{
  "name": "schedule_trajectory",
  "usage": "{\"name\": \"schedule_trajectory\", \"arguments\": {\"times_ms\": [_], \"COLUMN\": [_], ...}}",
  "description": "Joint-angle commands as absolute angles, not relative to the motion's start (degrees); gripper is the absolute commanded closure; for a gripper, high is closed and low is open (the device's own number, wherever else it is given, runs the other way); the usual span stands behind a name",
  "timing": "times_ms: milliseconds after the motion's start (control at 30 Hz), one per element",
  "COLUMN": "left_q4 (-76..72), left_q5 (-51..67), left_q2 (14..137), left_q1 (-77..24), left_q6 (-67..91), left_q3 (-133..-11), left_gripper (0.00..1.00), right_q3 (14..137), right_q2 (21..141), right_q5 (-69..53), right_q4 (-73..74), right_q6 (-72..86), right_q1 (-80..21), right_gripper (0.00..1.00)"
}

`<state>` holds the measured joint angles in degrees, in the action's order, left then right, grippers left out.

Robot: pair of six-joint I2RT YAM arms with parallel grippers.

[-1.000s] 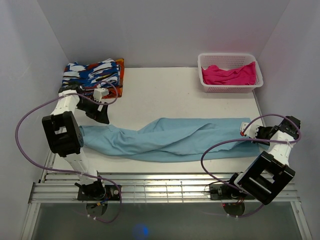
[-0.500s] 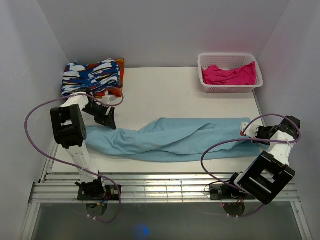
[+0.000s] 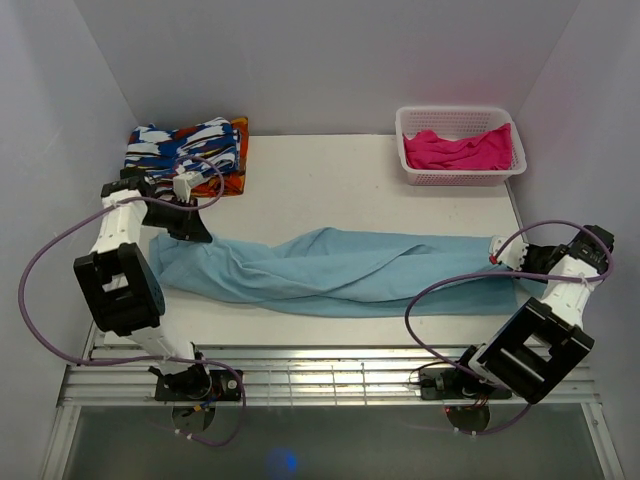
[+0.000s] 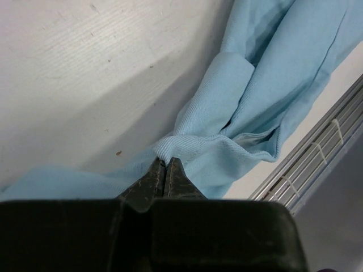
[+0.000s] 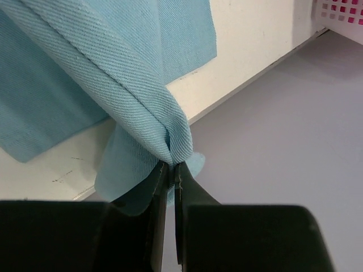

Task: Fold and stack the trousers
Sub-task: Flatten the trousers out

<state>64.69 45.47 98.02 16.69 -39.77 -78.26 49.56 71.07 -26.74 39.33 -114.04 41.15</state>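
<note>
At either end of the trousers (image 3: 340, 270), left gripper (image 4: 165, 161) and right gripper (image 5: 172, 164), both tight on it.

L gripper (image 4: 164, 165) pinched on trousers (image 3: 340, 270), arm far left | R gripper (image 5: 171, 165) pinched same, arm far right

Top: fixed high behind the arm bases (image 3: 190, 382), looking down on the whole table (image 3: 380, 170). Wrists: set close behind the jaws, facing along them at opposite trousers (image 3: 340, 270) ends. Shared throughout: trousers, table surface.
</note>
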Motion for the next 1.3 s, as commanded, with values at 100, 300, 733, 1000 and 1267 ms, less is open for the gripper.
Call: {"name": "schedule_trajectory", "arguments": {"times_ms": [100,300,733,1000,1267], "left_q4": [58.6,48.4,51.3,56.5,58.4], "left_q5": [51.9,51.9,50.3,47.7,51.1], "left_q2": [89.1,91.5,96.0,92.6,91.0], "left_q1": [23.6,26.8,26.7,26.4,26.4], "left_q6": [-33.8,-25.9,-29.6,-36.5,-37.6], "left_q3": [-83.2,-90.2,-75.8,-64.6,-70.7], "left_gripper": [1.00,1.00,1.00,1.00,0.53], "right_q3": [58.1,60.7,50.3,45.4,46.8], "right_q2": [72.6,74.2,71.5,72.7,74.8], "right_q5": [-30.4,-34.0,-33.2,-30.1,-27.6], "right_q4": [38.4,34.3,34.2,30.7,29.8], "right_q6": [-116.5,-117.3,-124.0,-121.4,-117.5], "right_q1": [43.6,43.5,40.4,33.5,31.1], "right_gripper": [0.92,0.92,0.92,0.92,0.92]}}
